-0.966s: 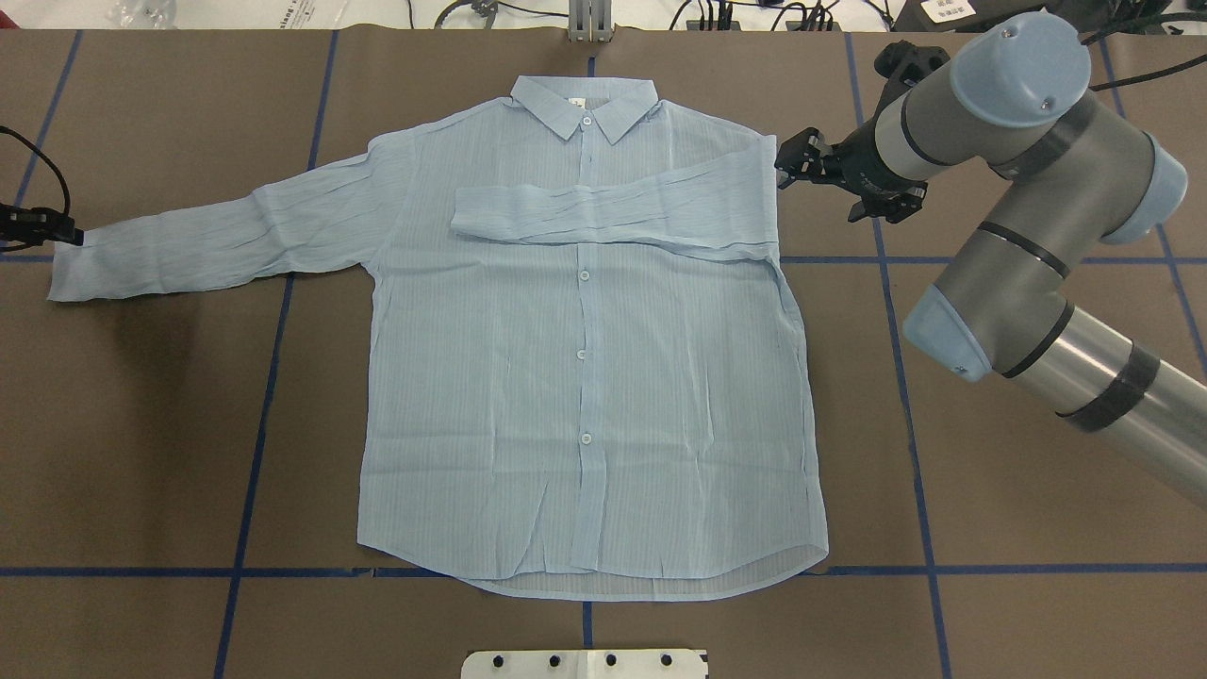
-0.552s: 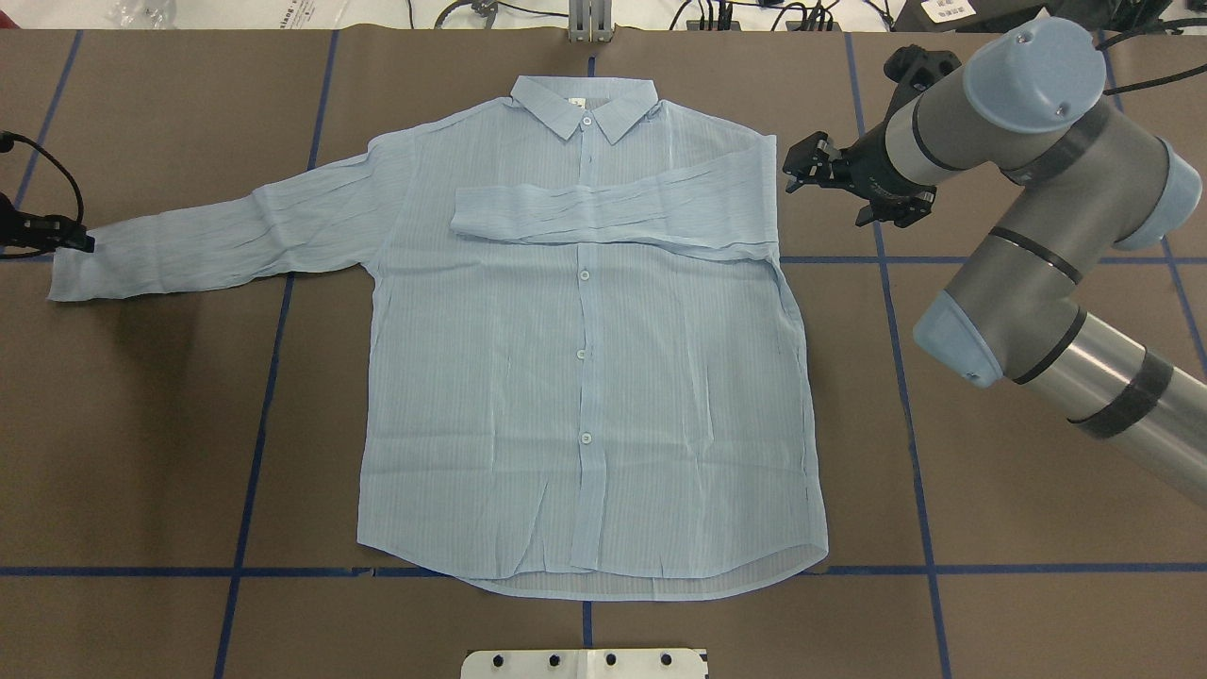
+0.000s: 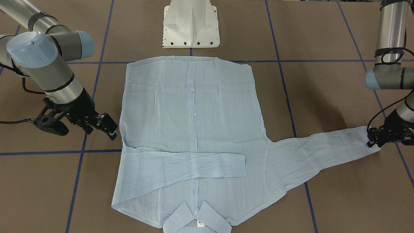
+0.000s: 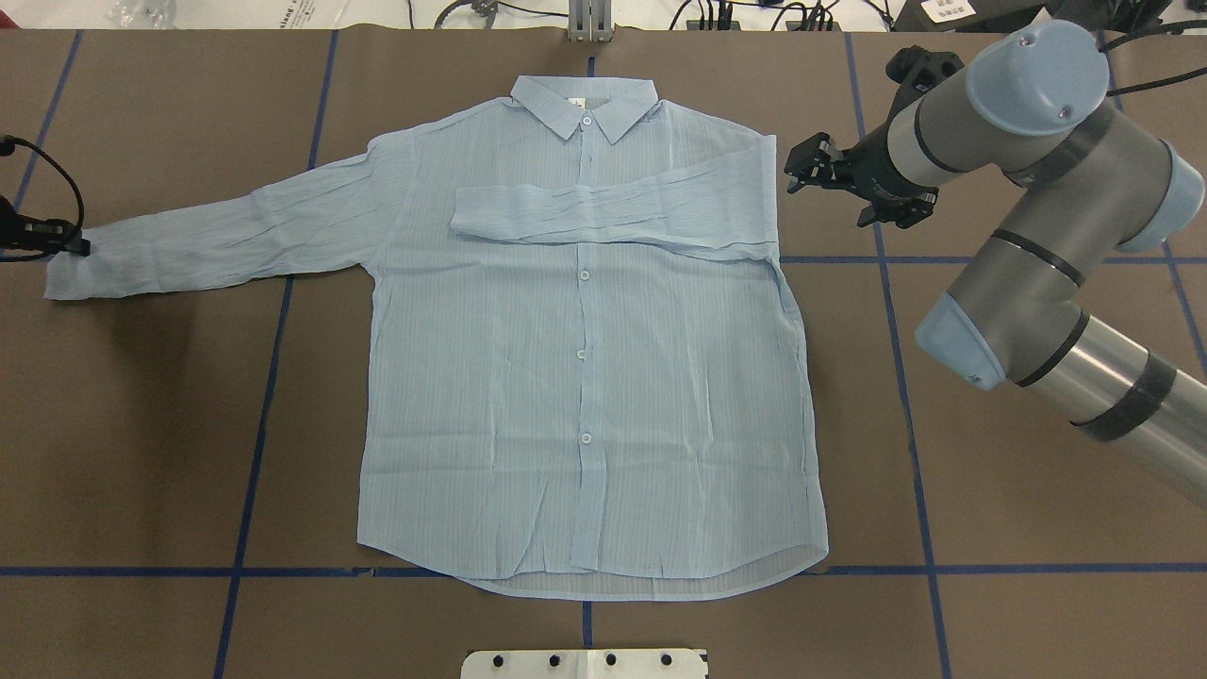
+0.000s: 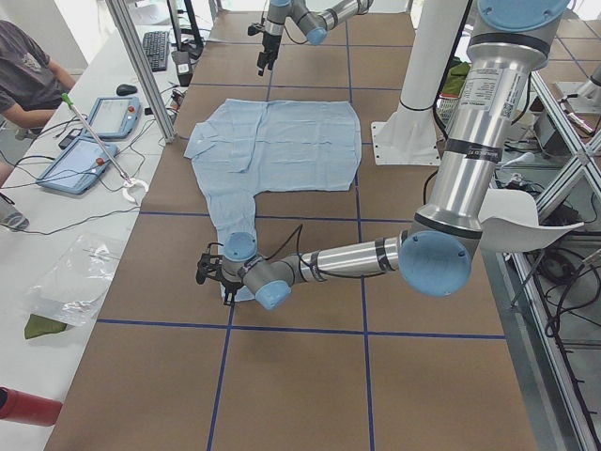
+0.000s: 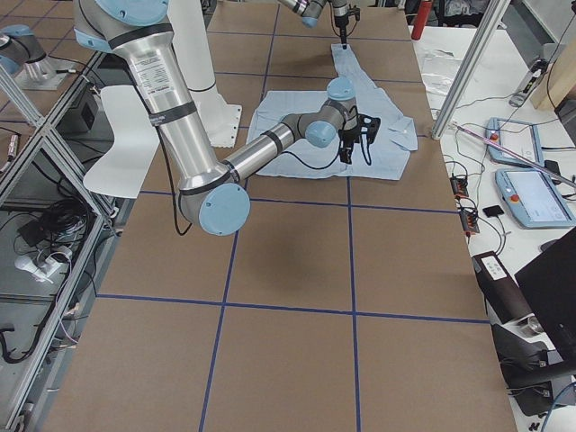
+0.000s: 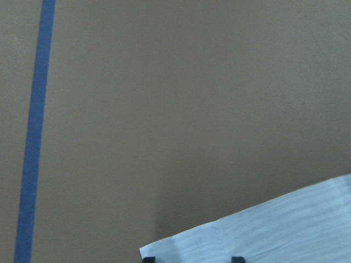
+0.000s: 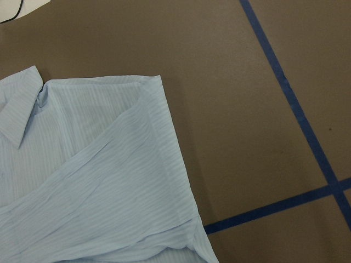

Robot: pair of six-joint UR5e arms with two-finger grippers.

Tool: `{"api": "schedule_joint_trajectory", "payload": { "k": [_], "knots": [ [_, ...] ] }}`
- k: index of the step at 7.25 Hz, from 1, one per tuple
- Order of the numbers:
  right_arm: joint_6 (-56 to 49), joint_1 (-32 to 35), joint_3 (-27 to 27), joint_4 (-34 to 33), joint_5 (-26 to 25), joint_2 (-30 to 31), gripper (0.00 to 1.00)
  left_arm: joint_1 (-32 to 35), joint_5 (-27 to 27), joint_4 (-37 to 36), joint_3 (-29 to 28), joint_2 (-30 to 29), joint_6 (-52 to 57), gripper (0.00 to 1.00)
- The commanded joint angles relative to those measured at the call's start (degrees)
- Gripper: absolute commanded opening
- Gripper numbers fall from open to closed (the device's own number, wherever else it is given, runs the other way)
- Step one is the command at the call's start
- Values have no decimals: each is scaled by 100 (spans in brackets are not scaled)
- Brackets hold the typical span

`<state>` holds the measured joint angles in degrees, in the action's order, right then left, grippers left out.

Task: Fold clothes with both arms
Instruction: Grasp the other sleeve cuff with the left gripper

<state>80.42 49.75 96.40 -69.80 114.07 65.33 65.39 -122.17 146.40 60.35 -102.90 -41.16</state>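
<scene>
The left gripper [image 3: 371, 139] is low at the bench's [image 4: 141, 424] left end, right at the cuff [image 7: 274, 230] of the shirt's [image 4: 585, 377] outstretched sleeve [image 4: 207, 240]. In its wrist view two black fingertips [image 7: 237, 258] show at the bottom edge, set apart, both over the cuff's end. The fingers are parted, and whether they have any cloth pinched cannot be told. The right gripper [image 4: 797, 168] hangs just beside the shirt's other shoulder, toward the bench's right end. Its fingers are spread with nothing between them, and it is clear of the fabric.

The shirt lies flat and face up in the middle of the bench, buttoned. Its collar [image 4: 585, 102] is toward the edge far from the robot and its hem toward the edge where the white base [image 3: 190, 26] stands. The sleeve on the right arm's side [image 4: 603, 215] is folded across the chest, and its cuff lies past the button line, below the collar. The other sleeve runs straight out toward the left end of the bench, flat and wrinkled. Blue tape lines [image 4: 255, 424] cross the brown top, and the shirt covers several of them.
</scene>
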Motion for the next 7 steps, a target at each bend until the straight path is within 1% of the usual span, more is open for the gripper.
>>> {"api": "schedule_joint_trajectory", "payload": {
  "k": [1,2,3,4,5,6,7],
  "knots": [
    [0,0,19,1,2,6,99,0,-52,-41,152,-19,-33,0],
    [0,8,54,-7,2,6,99,0,-87,-225,544,-19,-233,0],
    [0,9,80,-7,2,50,99,-8,-348,-496,870,-63,-609,0],
    [0,35,132,-7,28,172,99,-26,-429,-803,1334,-142,-1213,0],
    [-113,122,272,10,37,452,99,-305,-430,-1102,1931,-290,-2081,0],
    [-628,236,439,10,45,811,99,-742,-395,-1532,2502,-483,-2881,0],
    [-1181,420,484,54,80,1119,99,-1112,-343,-2006,2717,-1059,-3759,0]
  ]
}}
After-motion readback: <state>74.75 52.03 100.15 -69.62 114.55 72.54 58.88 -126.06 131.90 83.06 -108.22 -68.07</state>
